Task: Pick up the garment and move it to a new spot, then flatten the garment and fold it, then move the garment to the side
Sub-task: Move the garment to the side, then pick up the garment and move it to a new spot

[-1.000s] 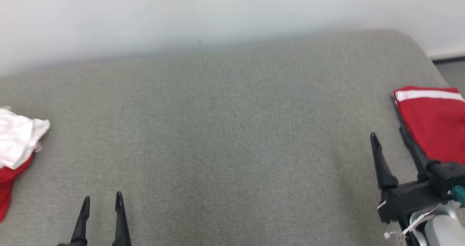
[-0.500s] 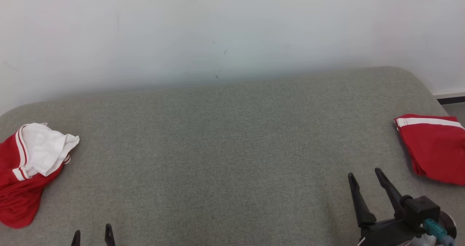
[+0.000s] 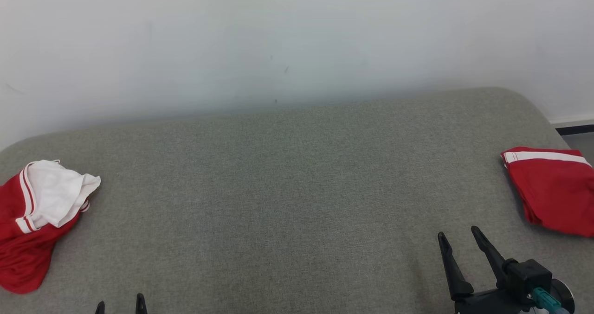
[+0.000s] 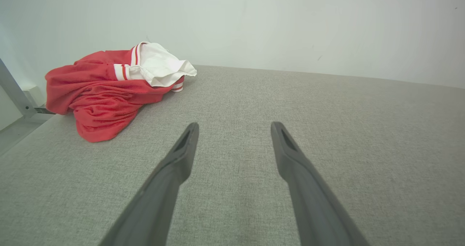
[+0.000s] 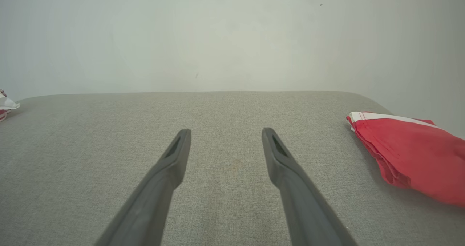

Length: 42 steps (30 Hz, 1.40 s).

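Observation:
A crumpled red garment with a white lining and striped trim (image 3: 32, 221) lies in a heap at the left end of the grey padded surface (image 3: 287, 193); the same garment (image 4: 109, 86) sits up and left of my fingers in the left wrist view. A folded red garment with a white stripe (image 3: 552, 189) rests flat at the right end, and that folded garment (image 5: 410, 151) lies right of my fingers in the right wrist view. My left gripper (image 3: 119, 303) stands open at the bottom edge, empty. My right gripper (image 3: 457, 234) is open and empty, left of the folded garment.
A pale wall (image 3: 278, 40) runs behind the surface. The surface's rounded right corner (image 3: 524, 96) drops to a floor with a dark skirting strip (image 3: 575, 129). In the left wrist view a grey metal bar (image 4: 14, 93) stands beyond the left edge.
The head camera has tilted up, bringing in more wall and more of the crumpled garment. My right gripper has drawn back from the folded garment toward the bottom edge. Both grippers stay open.

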{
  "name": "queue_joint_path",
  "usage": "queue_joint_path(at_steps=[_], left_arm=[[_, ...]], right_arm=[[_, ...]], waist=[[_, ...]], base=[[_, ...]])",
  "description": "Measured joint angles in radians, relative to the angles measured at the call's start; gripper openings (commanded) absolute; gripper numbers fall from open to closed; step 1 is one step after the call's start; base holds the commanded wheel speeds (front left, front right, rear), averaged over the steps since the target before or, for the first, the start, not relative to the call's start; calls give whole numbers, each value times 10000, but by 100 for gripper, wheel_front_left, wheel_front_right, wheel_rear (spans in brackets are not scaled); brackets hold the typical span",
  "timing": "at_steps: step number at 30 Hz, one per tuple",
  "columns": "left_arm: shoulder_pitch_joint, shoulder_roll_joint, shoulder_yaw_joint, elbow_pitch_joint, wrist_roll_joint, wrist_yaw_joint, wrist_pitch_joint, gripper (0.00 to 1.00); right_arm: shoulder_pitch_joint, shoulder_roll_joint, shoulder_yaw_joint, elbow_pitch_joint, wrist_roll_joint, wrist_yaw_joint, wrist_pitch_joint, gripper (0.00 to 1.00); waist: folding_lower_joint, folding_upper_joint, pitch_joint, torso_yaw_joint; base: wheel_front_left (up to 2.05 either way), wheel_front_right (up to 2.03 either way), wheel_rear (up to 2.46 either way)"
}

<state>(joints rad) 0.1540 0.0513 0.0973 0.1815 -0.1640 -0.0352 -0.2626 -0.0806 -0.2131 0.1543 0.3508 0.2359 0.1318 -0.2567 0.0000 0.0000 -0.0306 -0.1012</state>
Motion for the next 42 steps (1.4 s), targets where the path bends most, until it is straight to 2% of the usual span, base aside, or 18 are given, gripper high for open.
queue_joint_path(at_steps=[23, 33, 42], left_arm=[[-116, -4, 82, 92, 15, -163, 0, 100], [-109, -4, 169, 33, 44, -92, 0, 100], [76, -2, 368, -6, 155, -104, 0, 100]], right_arm=[[24, -69, 105, -33, 35, 0, -48, 100], [66, -46, 383, -29, 98, 0, -52, 100], [145, 125, 600, -23, 176, 0, -50, 100]], waist=[[1, 0, 26, 296], [1, 0, -126, 1098], [1, 0, -257, 2284]], base=[[0, 0, 0], [0, 0, 0], [0, 0, 0]])
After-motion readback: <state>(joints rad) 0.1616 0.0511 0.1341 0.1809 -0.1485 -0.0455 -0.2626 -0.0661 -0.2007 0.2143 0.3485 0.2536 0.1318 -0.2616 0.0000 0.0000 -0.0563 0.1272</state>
